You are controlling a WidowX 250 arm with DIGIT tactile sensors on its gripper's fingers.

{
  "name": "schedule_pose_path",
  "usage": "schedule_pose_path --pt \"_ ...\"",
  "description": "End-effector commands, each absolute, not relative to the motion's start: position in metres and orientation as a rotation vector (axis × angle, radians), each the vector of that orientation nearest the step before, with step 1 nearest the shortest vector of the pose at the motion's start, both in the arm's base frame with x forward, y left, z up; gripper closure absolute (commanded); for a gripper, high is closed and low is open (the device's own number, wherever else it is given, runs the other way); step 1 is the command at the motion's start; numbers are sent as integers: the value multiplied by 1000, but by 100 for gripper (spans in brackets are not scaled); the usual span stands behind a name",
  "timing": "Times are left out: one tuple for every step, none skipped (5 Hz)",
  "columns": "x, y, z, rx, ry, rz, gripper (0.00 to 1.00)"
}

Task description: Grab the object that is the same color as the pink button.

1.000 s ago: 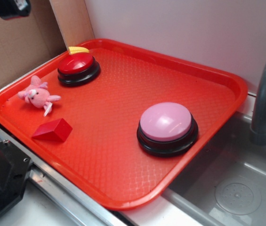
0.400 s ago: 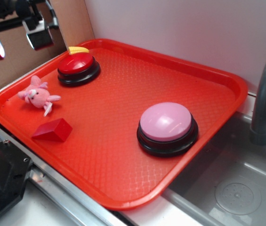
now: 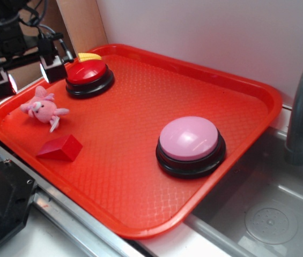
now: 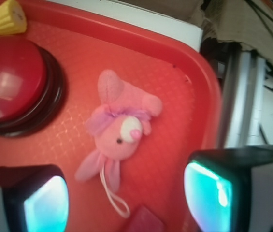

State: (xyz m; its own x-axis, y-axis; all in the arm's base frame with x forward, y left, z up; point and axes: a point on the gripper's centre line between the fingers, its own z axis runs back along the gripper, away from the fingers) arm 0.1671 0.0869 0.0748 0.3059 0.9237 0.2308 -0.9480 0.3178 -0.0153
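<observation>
A broad red plastic tray [image 3: 140, 160] with a raised rim and a diamond-textured floor carries everything here. The small fuzzy pink plush animal [image 3: 43, 110] with ears, stubby limbs and a thin white loop lies on its side near the tray's left corner, close to the rim and untouched. The robot's black gripper [image 3: 27, 75] hangs above that corner with its two fingers spread wide and nothing between them; in the wrist view the plush [image 4: 118, 131] sits in the open gap between the two fingertips [image 4: 208, 193], clear of both. Just beyond the plush along the tray's far-left edge stands a round red-topped dome button on a black base [image 3: 89, 76], and a small yellow piece [image 3: 89, 56] rests against its far side. A red wedge-shaped block [image 3: 60, 148] lies near the plush toward the tray's near rim. The large round button with a glossy pale pink dome and black base [image 3: 190, 144] sits well apart, toward the tray's right side.
</observation>
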Motion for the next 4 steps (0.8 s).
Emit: schedule_pose_path --pt "173 109 40 97 -319 1259 0" --pt "175 121 24 83 -271 1265 0" --pt "175 126 17 78 -255 1276 0" --pt "175 123 19 65 -262 1258 100"
